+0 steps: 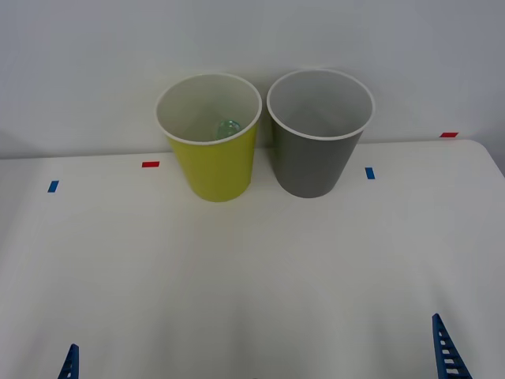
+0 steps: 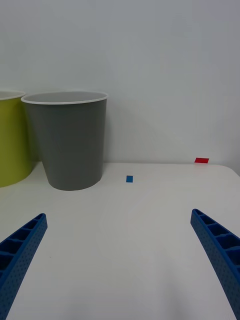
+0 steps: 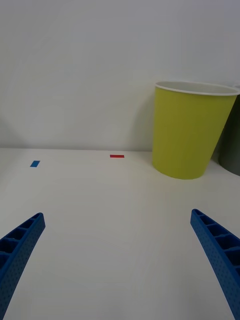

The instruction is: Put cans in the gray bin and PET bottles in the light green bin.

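Observation:
The light green bin [image 1: 215, 167] stands upright at the back of the white table, and the gray bin [image 1: 314, 164] stands just to its right, almost touching it. Deep inside the light green bin lies a small round, clear greenish thing [image 1: 229, 128], apparently the end of a PET bottle. Cans are out of view. My left gripper [image 3: 117, 220] is open and empty near the table's front left, facing the light green bin [image 3: 187, 132]. Near the front right, my right gripper [image 2: 117, 217] is open and empty, facing the gray bin [image 2: 70, 142].
Small tape marks lie on the table [image 1: 252, 268]: red [image 1: 150, 164] and blue [image 1: 53, 186] at the left, blue [image 1: 369, 172] and red [image 1: 448, 135] at the right. A white wall rises right behind the bins. The table's right corner curves off at the far right.

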Robot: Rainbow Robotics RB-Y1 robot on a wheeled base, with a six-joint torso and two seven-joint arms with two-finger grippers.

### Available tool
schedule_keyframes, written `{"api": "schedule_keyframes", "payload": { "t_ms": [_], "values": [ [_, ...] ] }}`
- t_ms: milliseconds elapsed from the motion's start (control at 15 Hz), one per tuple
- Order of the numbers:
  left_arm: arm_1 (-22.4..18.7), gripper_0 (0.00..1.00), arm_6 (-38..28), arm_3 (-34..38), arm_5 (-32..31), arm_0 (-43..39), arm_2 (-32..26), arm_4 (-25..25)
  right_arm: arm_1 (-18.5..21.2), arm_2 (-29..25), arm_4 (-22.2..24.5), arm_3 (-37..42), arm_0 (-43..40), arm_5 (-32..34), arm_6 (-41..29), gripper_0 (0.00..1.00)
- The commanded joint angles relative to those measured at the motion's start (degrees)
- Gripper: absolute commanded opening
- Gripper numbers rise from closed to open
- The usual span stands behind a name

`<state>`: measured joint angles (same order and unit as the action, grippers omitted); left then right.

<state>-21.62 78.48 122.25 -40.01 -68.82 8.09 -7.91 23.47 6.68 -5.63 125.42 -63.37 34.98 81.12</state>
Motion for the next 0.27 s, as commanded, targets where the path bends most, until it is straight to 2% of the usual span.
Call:
{"api": "schedule_keyframes", "payload": {
  "t_ms": [67, 267],
  "values": [
    [0.0, 1.00, 0.0, 0.0, 0.0, 0.0, 0.0, 0.0, 0.0, 0.0, 0.0, 0.0, 0.0, 0.0, 0.0, 1.00],
    [0.0, 1.00, 0.0, 0.0, 0.0, 0.0, 0.0, 0.0, 0.0, 0.0, 0.0, 0.0, 0.0, 0.0, 0.0, 1.00]
  ]
}}
